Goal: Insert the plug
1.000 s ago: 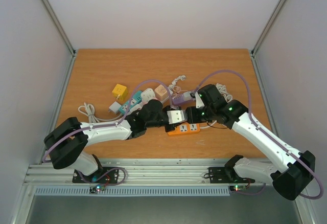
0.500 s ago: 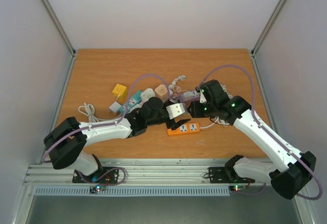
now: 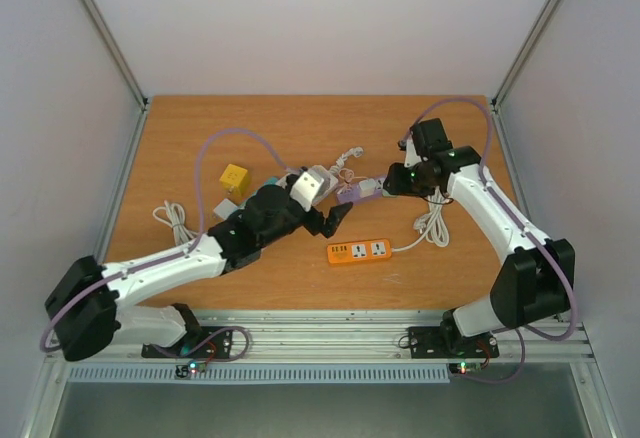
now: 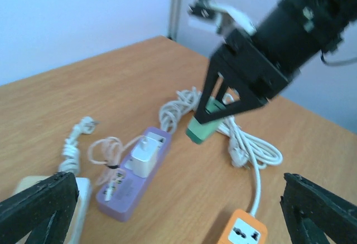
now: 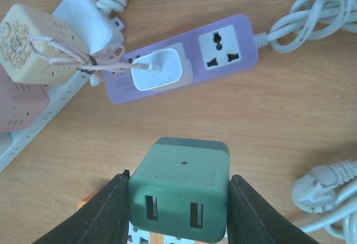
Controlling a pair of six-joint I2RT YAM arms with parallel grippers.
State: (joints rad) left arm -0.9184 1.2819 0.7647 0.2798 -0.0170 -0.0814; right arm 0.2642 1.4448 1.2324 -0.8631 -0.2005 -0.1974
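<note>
My right gripper [image 5: 178, 202] is shut on a green plug [image 5: 179, 171], pinched by its sides and held above the table. In the left wrist view that plug [image 4: 203, 127] hangs just right of the purple power strip [image 4: 134, 177]. A white charger [image 5: 156, 71] sits plugged into the strip [image 5: 223, 49], and one socket beside it is free. From above, the right gripper [image 3: 393, 184] is at the strip's right end [image 3: 358, 191]. My left gripper [image 3: 332, 220] stands wide open and empty, left of the orange power strip [image 3: 358, 251].
A coiled white cable [image 3: 432, 223] lies right of the orange strip. A beige adapter [image 5: 28, 43] and a white strip [image 5: 50, 96] crowd the purple strip's left end. A yellow cube [image 3: 234, 179] and a second coiled cable [image 3: 175, 220] lie at the left.
The left gripper opened wide and drew back left, away from the orange strip. The right gripper carried the green plug back to the purple strip's right end.
</note>
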